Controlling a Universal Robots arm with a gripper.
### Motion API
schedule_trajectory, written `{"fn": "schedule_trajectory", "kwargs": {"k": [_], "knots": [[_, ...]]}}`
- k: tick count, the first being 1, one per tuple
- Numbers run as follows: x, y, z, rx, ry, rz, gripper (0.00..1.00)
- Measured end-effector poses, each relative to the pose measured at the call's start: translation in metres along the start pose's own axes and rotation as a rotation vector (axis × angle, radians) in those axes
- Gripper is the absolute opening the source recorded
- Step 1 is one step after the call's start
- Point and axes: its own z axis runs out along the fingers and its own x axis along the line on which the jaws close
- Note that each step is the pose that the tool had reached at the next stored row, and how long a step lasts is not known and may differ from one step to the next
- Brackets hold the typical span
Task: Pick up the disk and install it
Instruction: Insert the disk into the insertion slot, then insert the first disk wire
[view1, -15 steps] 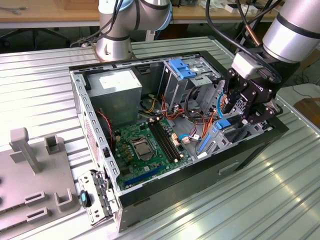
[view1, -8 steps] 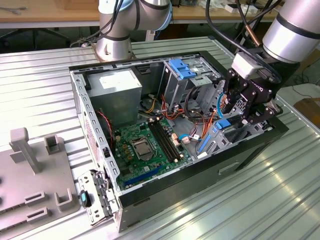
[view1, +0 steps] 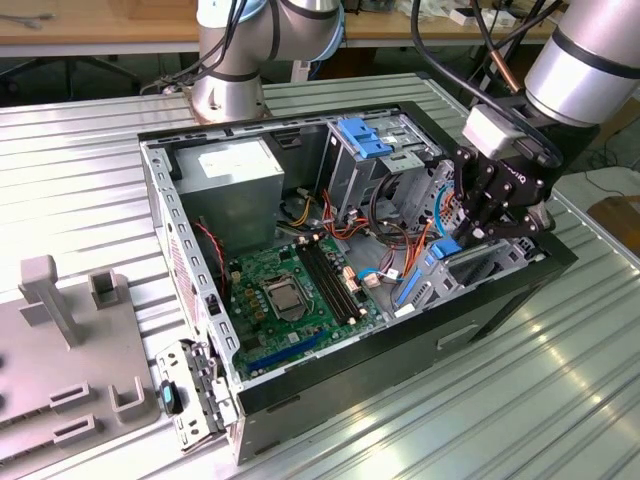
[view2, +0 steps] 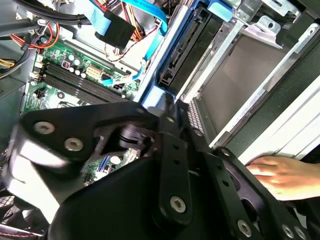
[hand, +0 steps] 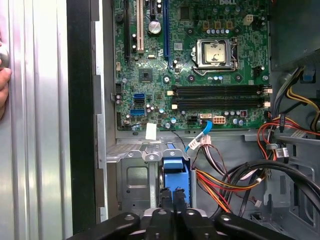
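The disk (view2: 186, 52), dark with bright blue rails, sits edge-on in the metal bay at the case's front corner, at the exterior view's right. Its blue end (hand: 175, 170) faces the arm, and it shows as a blue piece (view1: 445, 248) under the wrist. My gripper (view1: 468, 232) hangs right over that bay. Its black fingers are nearly closed, and the gripper's tip (view2: 162, 102) rests against the disk's blue end. In the first wrist view the gripper (hand: 172, 202) meets the blue end with a small gap between the fingers.
The open computer case (view1: 500, 290) lies on a ribbed metal table, with the motherboard (view1: 290, 290), grey power-supply box (view1: 235, 175) and blue-clipped drive cage (view1: 365, 135) inside. Loose cables (hand: 235, 175) run beside the bay. A person's hand (view2: 280, 172) rests outside the case. A grey fixture (view1: 70, 340) stands left.
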Motion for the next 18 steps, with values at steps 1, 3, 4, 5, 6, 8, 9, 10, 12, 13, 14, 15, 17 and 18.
{"fn": "schedule_trajectory", "kwargs": {"k": [1,3,4,5,6,8,9,10,12,13,14,15,17,18], "knots": [[0.0,0.0,0.0001,0.0,0.0,0.0,0.12],[0.0,0.0,0.0002,0.0,0.0,0.0,0.11],[0.0,0.0,0.0003,0.0,-0.0001,0.0,0.11],[0.0,0.0,0.0003,0.0,0.0,0.0,0.11],[0.0,0.0,0.0003,0.0,0.0,0.0,0.11],[0.0,0.0,0.0009,0.0,0.0,0.0,0.11],[0.0,0.0,0.0009,0.0,0.0,0.0,0.11],[0.0,0.0,0.001,0.0,0.0,0.0,0.11],[0.0,0.0,0.0011,0.0,0.0,0.0,0.11],[0.0,0.0,0.0011,0.0,0.0,0.0,0.11],[0.0,0.0,0.0012,0.0,0.0,0.0,0.11],[0.0,0.0,0.0012,0.0,0.0,0.0,0.11],[0.0,0.0,0.0013,0.0,0.0,0.0,0.11],[0.0,0.0,0.0014,0.0,0.0,0.0,0.11]]}}
